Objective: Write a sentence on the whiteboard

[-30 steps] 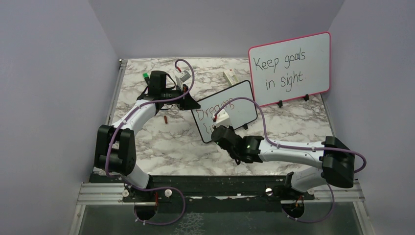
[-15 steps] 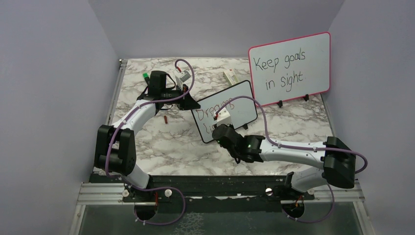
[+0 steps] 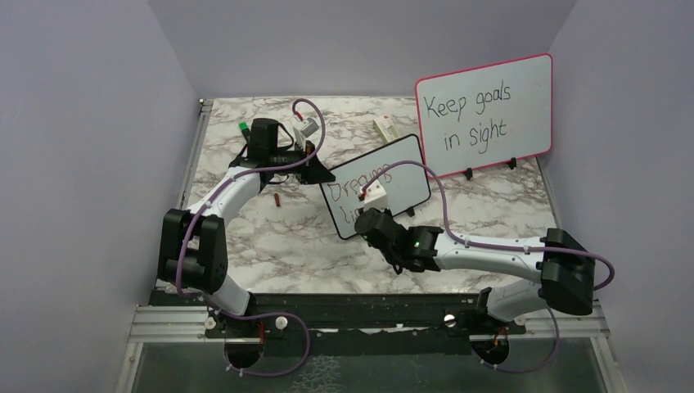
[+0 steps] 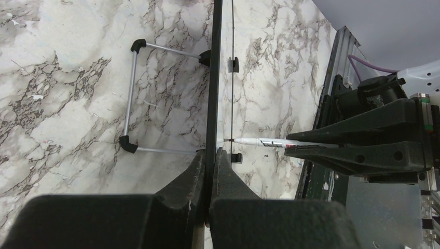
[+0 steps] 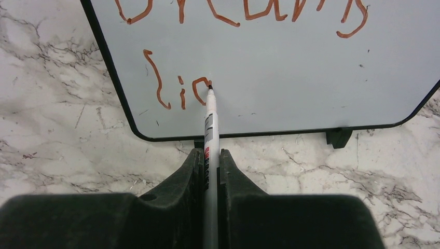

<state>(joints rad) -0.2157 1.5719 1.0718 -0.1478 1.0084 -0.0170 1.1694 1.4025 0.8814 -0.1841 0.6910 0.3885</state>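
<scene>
The small black-framed whiteboard [image 3: 401, 168] stands upright mid-table. It also shows in the right wrist view [image 5: 290, 57] and edge-on in the left wrist view [image 4: 212, 78]. My left gripper [image 4: 210, 155] is shut on its left edge. My right gripper [image 5: 210, 155] is shut on a white marker [image 5: 210, 129] whose tip touches the board. The red sentence [image 5: 244, 13] reads "Dreams" on top, cut off by the frame. Below it stand "Li" and part of a third letter [image 5: 179, 91] at the tip.
A larger pink-framed board [image 3: 484, 113] with black "Keep goals in sight" stands at the back right. A marker cap [image 3: 277, 199] lies on the marble left of the small board. A small box [image 3: 383, 127] lies behind it. The board's wire stand [image 4: 132, 98] rests behind it.
The right gripper and marker have shifted very slightly along the lower line. The left arm and the board have not moved.
</scene>
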